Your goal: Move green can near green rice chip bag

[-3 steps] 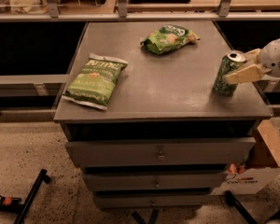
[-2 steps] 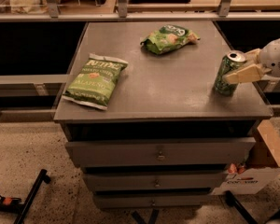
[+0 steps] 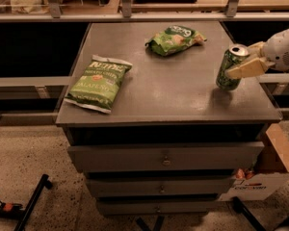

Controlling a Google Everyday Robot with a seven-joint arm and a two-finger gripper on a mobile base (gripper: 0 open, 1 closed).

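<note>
Gripper (image 3: 238, 61) is reaching in from beyond the right edge of the cabinet (image 3: 183, 88), and its two pale fingers (image 3: 248, 67) are standing on both sides of the green can (image 3: 224, 64), at its upper half. I am judging that they are pressing on the can, because the can is leaning a little instead of standing straight.

In the camera view, the green can is sitting close to the right edge of the cabinet top, about half way between front and back. Its silver top is showing, and its foot is looking to be on the surface or just above it; I cannot tell which.

The green rice chip bag (image 3: 176, 39) is lying crumpled at the back middle of the cabinet top, apart from the can. A second bag, the jalapeño chip bag (image 3: 98, 83), is lying flat at the left front of the cabinet top, well apart from both.

The high grip is probably leaving the can's foot free for setting down. The carrying step is seeming not yet done: the can is needing to travel toward the back middle and stop just beside the rice chip bag without pushing it.
</note>
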